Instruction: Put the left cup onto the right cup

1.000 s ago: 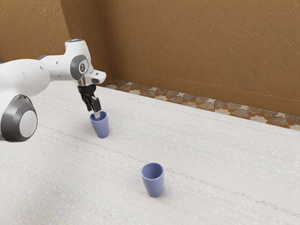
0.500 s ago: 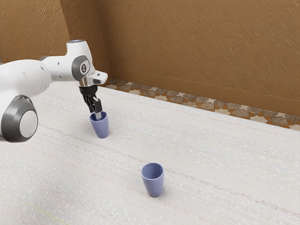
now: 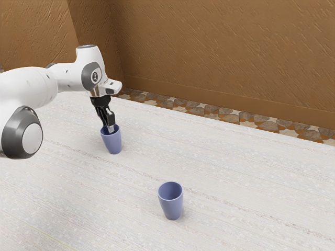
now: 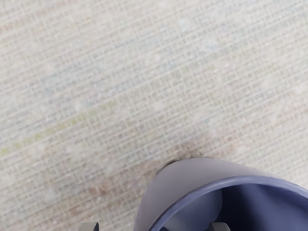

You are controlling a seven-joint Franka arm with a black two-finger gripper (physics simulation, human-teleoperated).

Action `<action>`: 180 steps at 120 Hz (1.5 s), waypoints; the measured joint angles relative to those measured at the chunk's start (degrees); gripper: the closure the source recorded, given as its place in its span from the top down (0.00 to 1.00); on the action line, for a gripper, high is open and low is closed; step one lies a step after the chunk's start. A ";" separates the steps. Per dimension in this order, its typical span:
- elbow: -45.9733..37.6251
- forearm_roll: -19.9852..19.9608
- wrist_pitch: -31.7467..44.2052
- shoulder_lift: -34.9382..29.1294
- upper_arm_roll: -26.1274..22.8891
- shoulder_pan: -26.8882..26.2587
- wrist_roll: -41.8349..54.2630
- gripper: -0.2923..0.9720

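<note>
The white arm [image 3: 31,89] reaches in over the bench [image 3: 251,172], its black hand [image 3: 110,127] down at the rim of the far blue cup [image 3: 112,141]. The near blue cup [image 3: 170,201] stands upright, well apart, toward the front edge.

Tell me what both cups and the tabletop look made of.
Farther cup and nearer cup: smooth, matte blue-violet walls with a thin, even rim, so probably plastic, possibly ceramic. Tabletop: pale, with a fine, woven-looking speckled grain, perhaps cloth or laminate; cannot tell which.
</note>
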 joint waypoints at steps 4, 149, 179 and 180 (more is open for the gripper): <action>0.00 -0.01 0.06 0.00 0.00 0.02 0.00 0.40; 0.00 0.09 0.99 0.74 -0.01 0.00 -0.13 0.16; -0.64 0.32 1.08 -1.29 -0.27 -0.60 -0.24 0.15; -0.66 0.33 1.08 -1.38 -0.28 -0.63 -0.25 0.15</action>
